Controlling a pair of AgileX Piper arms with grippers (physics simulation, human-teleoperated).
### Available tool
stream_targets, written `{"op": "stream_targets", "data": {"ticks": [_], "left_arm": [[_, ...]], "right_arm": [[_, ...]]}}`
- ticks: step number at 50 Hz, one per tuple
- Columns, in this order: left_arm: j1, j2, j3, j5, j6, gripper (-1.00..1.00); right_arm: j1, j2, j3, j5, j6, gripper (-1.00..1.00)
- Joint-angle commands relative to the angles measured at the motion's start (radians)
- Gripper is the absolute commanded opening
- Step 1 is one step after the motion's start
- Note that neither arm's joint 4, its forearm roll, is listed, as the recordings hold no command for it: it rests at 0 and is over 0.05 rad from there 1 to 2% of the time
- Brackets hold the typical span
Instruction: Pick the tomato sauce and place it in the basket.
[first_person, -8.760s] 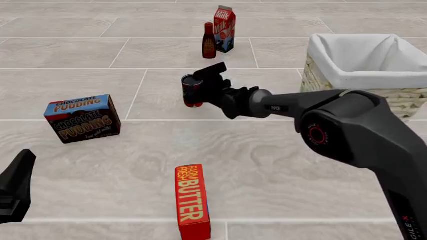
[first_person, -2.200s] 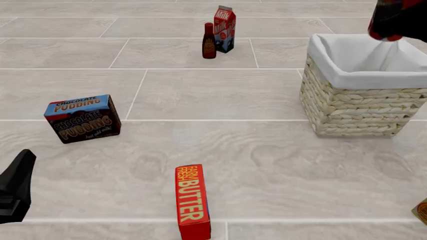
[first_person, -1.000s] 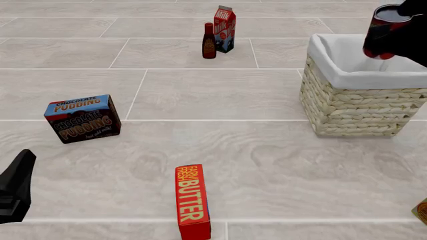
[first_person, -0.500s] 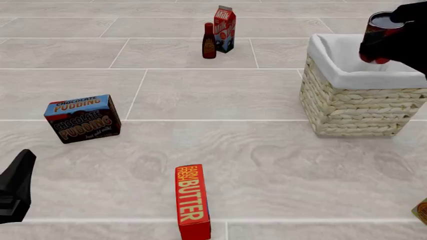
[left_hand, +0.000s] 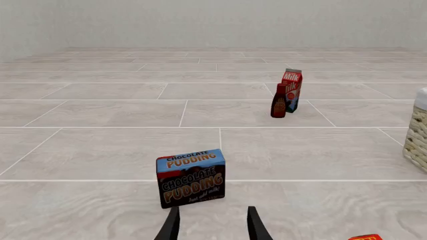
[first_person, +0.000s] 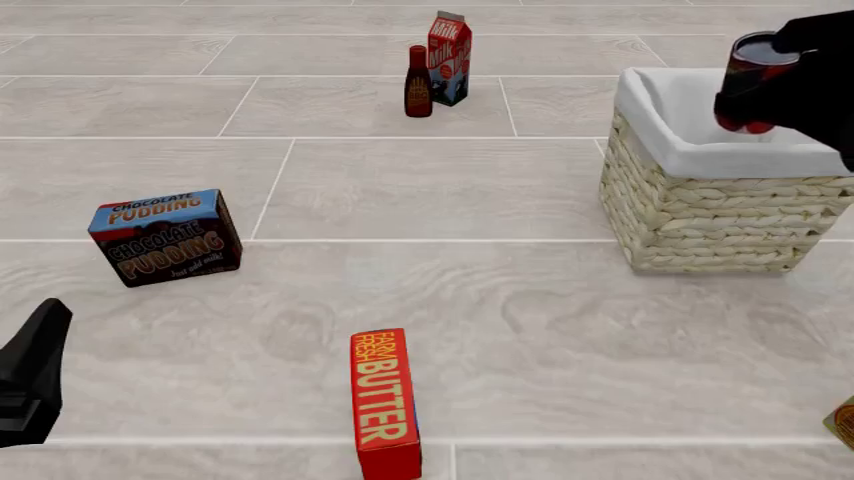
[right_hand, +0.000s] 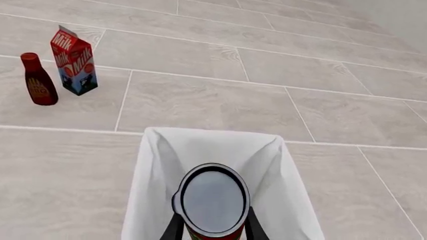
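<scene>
Right pincer (right_hand: 212, 227) grips the tomato sauce (first_person: 751, 84) upright above the basket (first_person: 714, 215) opening. Left pincer (left_hand: 212, 225) rests released, near the worktop (first_person: 441, 190).

Left gripper (left_hand: 212, 225) hangs with fingers (left_hand: 171, 227) parted, chocolate pudding box (left_hand: 191, 177) just ahead; milk carton (left_hand: 292, 89) and dark bottle (left_hand: 279, 101) close together, farther along the counter (left_hand: 100, 150).
</scene>
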Motion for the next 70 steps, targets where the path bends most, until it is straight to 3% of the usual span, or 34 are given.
{"op": "stream_targets", "data": {"ticks": [1,30,31,70], "left_arm": [[0.0,0.0,0.0,0.0,0.0,1.0],[0.0,0.0,0.0,0.0,0.0,1.0],[0.0,0.0,0.0,0.0,0.0,1.0],[0.0,0.0,0.0,0.0,0.0,1.0]], "right_arm": [[-0.002,0.01,-0.007,-0.002,0.018,-1.0],[-0.017,0.045,-0.013,-0.019,0.024,-1.0],[-0.016,0.046,-0.015,-0.016,0.026,1.0],[-0.016,-0.079,0.014,0.036,0.058,1.0]]}}
